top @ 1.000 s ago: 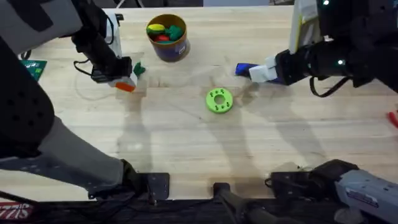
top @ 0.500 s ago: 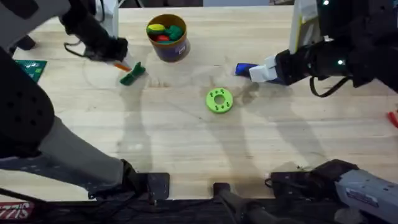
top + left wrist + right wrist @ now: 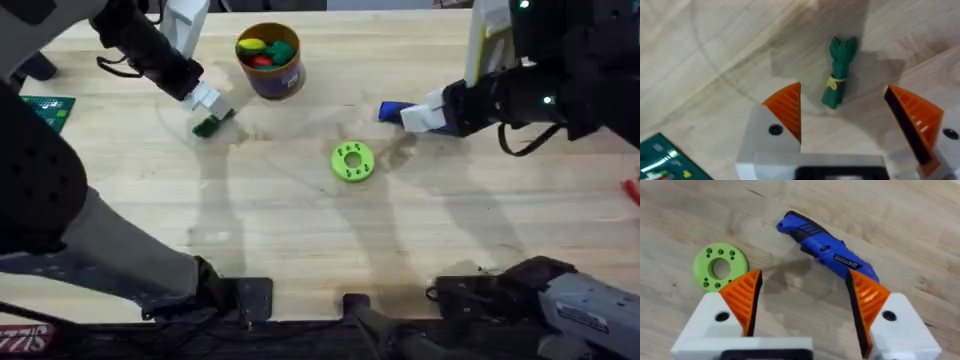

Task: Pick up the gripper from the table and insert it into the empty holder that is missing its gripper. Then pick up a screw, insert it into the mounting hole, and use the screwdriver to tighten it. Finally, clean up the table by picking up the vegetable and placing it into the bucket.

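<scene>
The left arm stretches forward along the far left, its gripper (image 3: 207, 103) pointing down with white fingers and orange ribbed pads (image 3: 787, 107) spread wide apart. The right arm reaches in from the far right, its gripper (image 3: 415, 116) held low, pads (image 3: 742, 297) also wide apart.

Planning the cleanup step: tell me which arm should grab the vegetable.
Left. The left gripper hangs open right over the vegetable, near the bucket. The right gripper sits by the screwdriver, farther away.

Left claw (image 3: 207, 103) just above vegetable (image 3: 207, 126), beside bucket (image 3: 271, 68).
</scene>
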Action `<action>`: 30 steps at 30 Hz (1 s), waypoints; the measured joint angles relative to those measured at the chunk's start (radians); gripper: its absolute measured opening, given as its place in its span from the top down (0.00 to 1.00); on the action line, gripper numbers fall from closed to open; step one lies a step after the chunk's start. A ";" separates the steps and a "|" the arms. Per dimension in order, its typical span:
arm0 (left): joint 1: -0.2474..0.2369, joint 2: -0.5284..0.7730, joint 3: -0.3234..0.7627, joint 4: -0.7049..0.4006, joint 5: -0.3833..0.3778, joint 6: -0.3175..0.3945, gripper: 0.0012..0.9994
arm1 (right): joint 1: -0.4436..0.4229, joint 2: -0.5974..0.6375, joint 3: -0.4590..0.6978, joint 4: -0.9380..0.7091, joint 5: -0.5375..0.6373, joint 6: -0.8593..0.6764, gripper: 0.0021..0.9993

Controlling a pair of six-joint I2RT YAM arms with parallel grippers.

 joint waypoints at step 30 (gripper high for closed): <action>0.008 0.159 -0.029 0.065 0.048 0.066 0.62 | 0.000 0.000 0.000 0.000 0.000 0.000 0.04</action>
